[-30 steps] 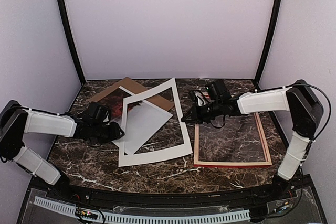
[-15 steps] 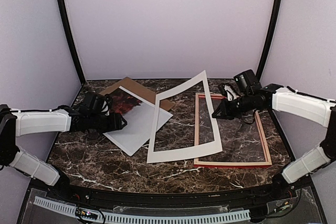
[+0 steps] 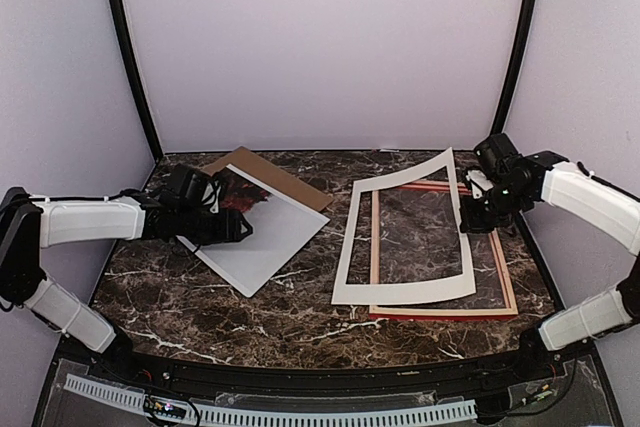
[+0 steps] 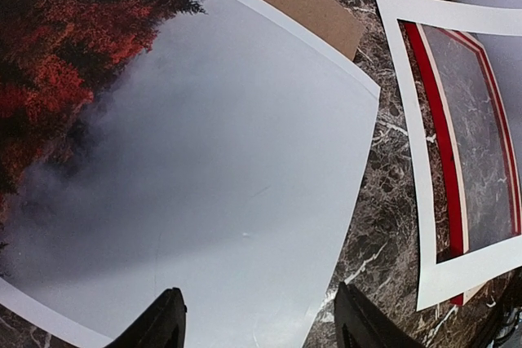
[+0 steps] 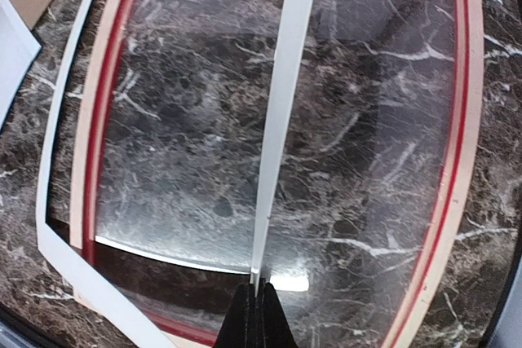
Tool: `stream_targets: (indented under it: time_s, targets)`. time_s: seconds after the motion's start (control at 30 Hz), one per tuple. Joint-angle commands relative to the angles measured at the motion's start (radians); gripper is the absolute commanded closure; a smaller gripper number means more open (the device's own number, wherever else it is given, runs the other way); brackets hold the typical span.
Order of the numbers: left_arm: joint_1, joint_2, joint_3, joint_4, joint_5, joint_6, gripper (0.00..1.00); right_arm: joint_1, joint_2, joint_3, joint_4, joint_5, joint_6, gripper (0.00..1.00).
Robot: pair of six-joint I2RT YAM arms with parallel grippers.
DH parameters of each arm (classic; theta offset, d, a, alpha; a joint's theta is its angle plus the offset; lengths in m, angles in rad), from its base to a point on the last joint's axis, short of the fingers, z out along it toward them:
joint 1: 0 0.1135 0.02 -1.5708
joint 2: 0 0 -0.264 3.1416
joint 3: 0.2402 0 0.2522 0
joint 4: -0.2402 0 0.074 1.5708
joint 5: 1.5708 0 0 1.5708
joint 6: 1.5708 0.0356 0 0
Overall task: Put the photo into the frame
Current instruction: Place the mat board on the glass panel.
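Lying Diagonal: One Photo, Freed, Beside One Frame

Counted on the marble table (image 3: 300, 332) were one photo (image 3: 268, 237), one frame (image 3: 509, 285), one white mat (image 3: 402, 292) and one brown backing board (image 3: 278, 171), with two grippers at work. The photo lay flat and face up on the left half of the table, well apart from the frame, and its far corner overlapped the backing board. It sat askew to the table's edges, with one corner pointing toward the near edge. Its reddish terrain end faced the left arm and its pale sky end faced the table's middle. Foreshortening kept its long axis from being told for certain.

The left gripper (image 4: 261, 328) hovered over the photo's left part with its jaws spread and nothing between them, so the sheet was released. The right gripper (image 3: 468, 217) was clenched on the mat's right strip. That side was raised, while the mat's near strip rested across the frame's near left corner.

The frame lay flat on the right half, square to the table's edges, and its left rail showed through the mat's opening
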Motion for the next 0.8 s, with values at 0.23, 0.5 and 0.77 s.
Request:
stream_targets:
  time_s: [0.23,0.5,0.77]
  targets:
    - [-0.005,0.014,0.022,-0.022,0.037,0.021,0.35,-0.03,0.119,0.115,-0.116,0.266,-0.069,1.0]
    - [-0.007,0.015,0.028,-0.026,0.036,0.015,0.35,-0.058,0.188,0.141,-0.132,0.34,-0.12,1.0]
    - [-0.009,0.026,0.029,-0.024,0.033,0.012,0.35,-0.104,0.187,0.135,-0.117,0.337,-0.169,1.0]
